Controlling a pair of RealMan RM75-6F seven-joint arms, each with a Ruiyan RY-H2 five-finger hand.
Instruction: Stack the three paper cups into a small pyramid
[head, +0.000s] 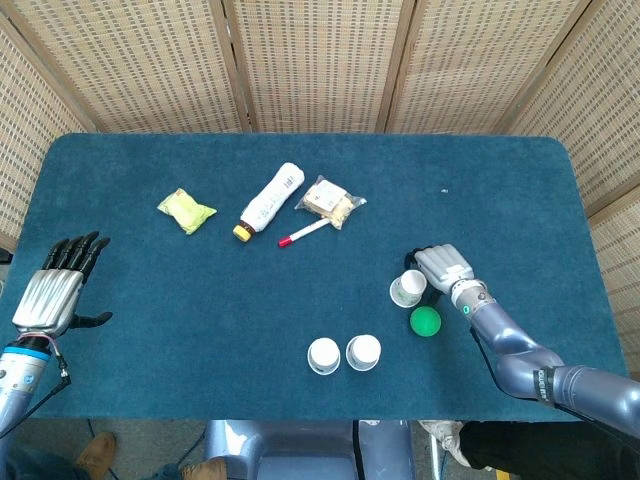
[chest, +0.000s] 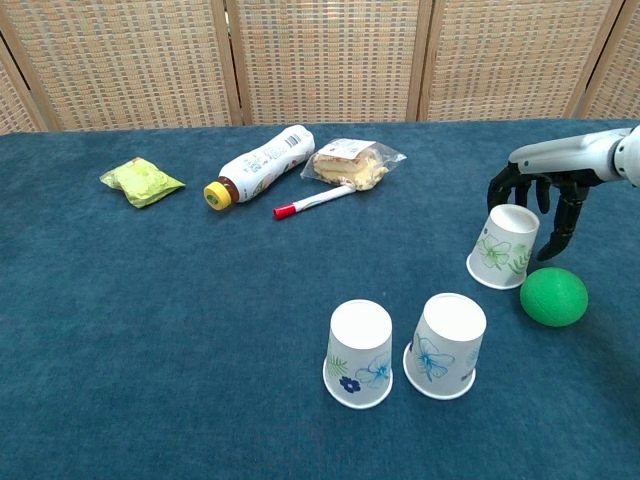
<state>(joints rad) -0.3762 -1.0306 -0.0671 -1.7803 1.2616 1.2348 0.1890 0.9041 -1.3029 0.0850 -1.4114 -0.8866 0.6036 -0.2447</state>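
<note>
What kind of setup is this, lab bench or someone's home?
Most likely a staged lab or data-collection bench, not a home. A table covered in blue cloth is ringed by woven folding screens, and mixed props lie on it: paper cups, a green ball, a bottle, a marker.

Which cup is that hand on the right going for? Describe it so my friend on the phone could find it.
Start at the blue table and look to its right side, where the robot's right hand hangs with fingers curled around a cup's top. That upside-down paper cup stands alone beside a green ball. It bears green leaf prints, while the two cups in front stand as a pair with blue flowers.
</note>
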